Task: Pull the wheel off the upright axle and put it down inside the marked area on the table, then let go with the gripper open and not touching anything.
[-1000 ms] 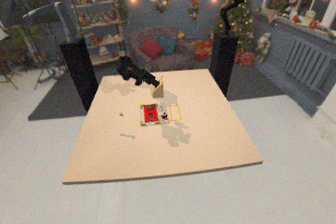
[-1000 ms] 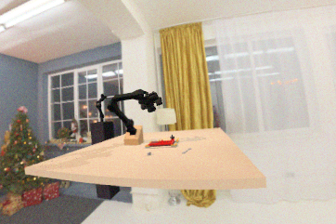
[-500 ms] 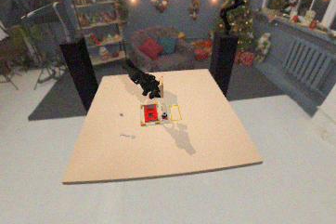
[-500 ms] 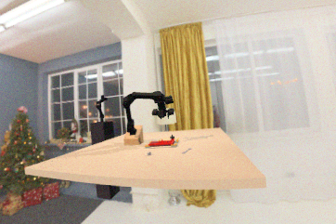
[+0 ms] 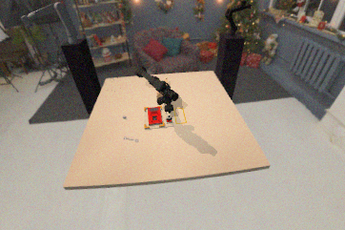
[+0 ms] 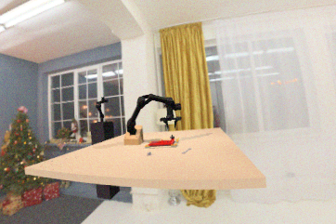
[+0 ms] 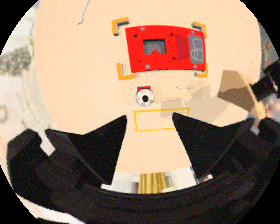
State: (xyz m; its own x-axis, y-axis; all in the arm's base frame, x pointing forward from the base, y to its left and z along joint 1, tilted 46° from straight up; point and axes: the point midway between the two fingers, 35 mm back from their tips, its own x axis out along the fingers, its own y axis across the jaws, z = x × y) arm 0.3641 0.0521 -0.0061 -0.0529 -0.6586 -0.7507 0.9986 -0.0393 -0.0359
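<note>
Black jointed arm reaches from a pale block at the back of the table, claw hanging above the work area, fingers partly spread with nothing between them and clear of everything below. Side view alone shows that height: the claw sits in the air well above the red plate and the small wheel, which stands up as a dark bump at the plate's far side, toward the right end. From overhead the arm covers much of this; the claw ends just short of the wheel, which shows between the red plate and a thin yellow outlined rectangle to one side. Wrist view gives the detail the others lack: the wheel is a small round thing, white face with a dark centre and a red edge, seated upright below the red plate and just above the yellow rectangle, outside its outline. The plate is flat, glossy red, with grey insets and orange corner brackets. Two dark wedge-shaped fingers frame the bottom of that view. Table top is matte, pale peach, smooth, with a few small dark marks on one side.
</note>
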